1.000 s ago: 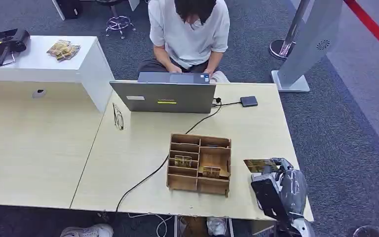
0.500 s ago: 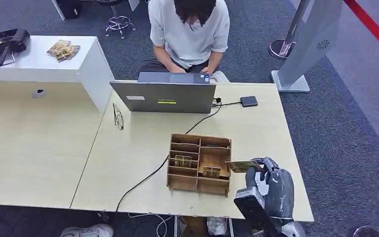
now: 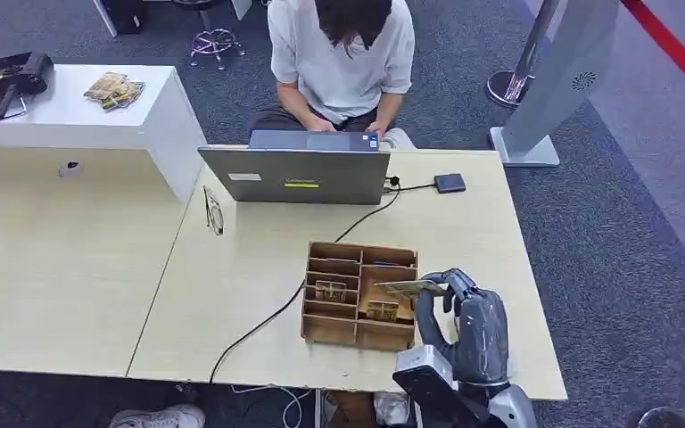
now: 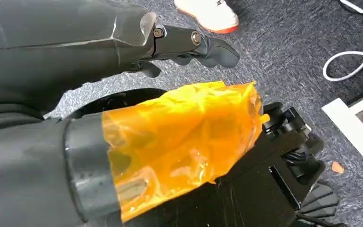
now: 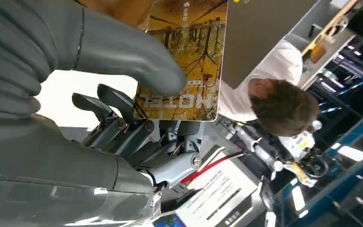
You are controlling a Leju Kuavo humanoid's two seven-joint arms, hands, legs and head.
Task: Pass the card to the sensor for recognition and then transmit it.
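Observation:
My right hand [image 3: 464, 319] pinches a yellow card [image 3: 408, 288] and holds it flat above the right side of the wooden organiser box [image 3: 357, 334]. In the right wrist view the thumb [image 5: 123, 52] presses on the card [image 5: 184, 61], which bears a yellow forest picture, with the fingers [image 5: 118, 113] behind it. Two more cards [image 3: 331, 290] stand in the box's slots. A small black sensor pad [image 3: 449, 183] lies far back on the table, wired to the laptop [image 3: 296, 176]. My left hand [image 4: 189, 42] hangs over the floor, fingers stretched and holding nothing.
A person sits behind the laptop at the table's [image 3: 232, 294] far edge. A black cable [image 3: 272, 312] runs across the table left of the box. A small framed item [image 3: 214, 211] stands left of the laptop. A white counter [image 3: 71, 111] with card packs is at the back left.
My right hand has carried the card leftward, from near the table's right edge to over the organiser box's right side. The person and table items stay put.

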